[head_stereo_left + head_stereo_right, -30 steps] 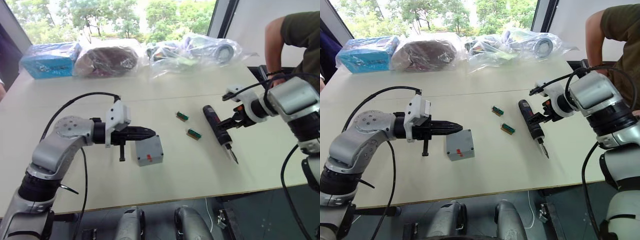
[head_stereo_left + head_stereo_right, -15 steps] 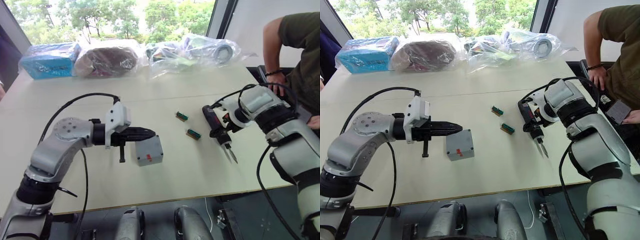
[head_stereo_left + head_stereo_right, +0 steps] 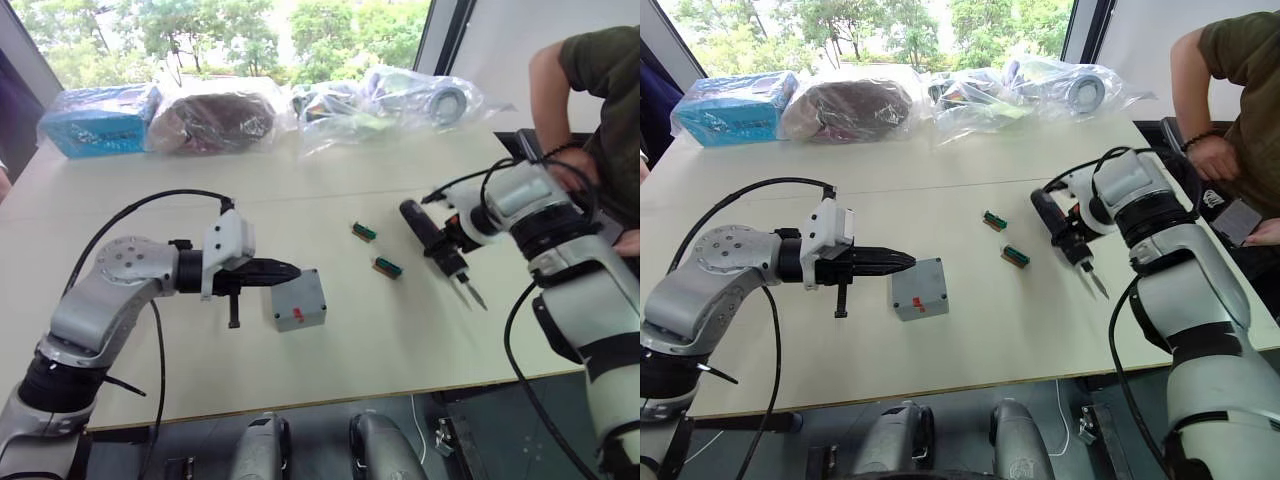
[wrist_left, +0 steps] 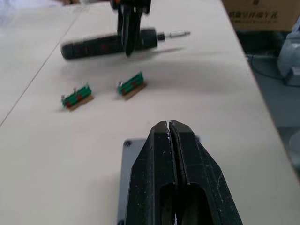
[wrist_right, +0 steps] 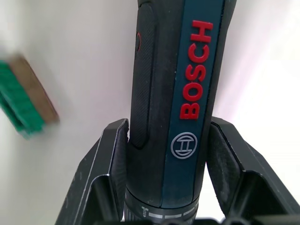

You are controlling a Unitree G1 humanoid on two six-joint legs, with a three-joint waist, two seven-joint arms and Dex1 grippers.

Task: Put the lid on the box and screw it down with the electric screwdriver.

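Table (image 3: 330,390) spanning the frame. Box (image 3: 299,301) at centre, lower middle. Left gripper (image 3: 283,271) just left of and above the box, fingers pressed together. Two small blocks (image 3: 364,232) (image 3: 387,267) right of centre. Electric screwdriver (image 3: 432,240) further right, clamped between the right gripper (image 3: 452,241) fingers. Wrapped packages (image 3: 215,118) along the upper edge. A person (image 3: 600,90) at upper right.

Count of things on the worktop (image 3: 330,200)
One grey box (image 3: 299,301), one electric screwdriver (image 3: 432,238), two small green blocks (image 3: 364,232) (image 3: 387,267), four plastic-wrapped bundles (image 3: 212,118) along the far edge.
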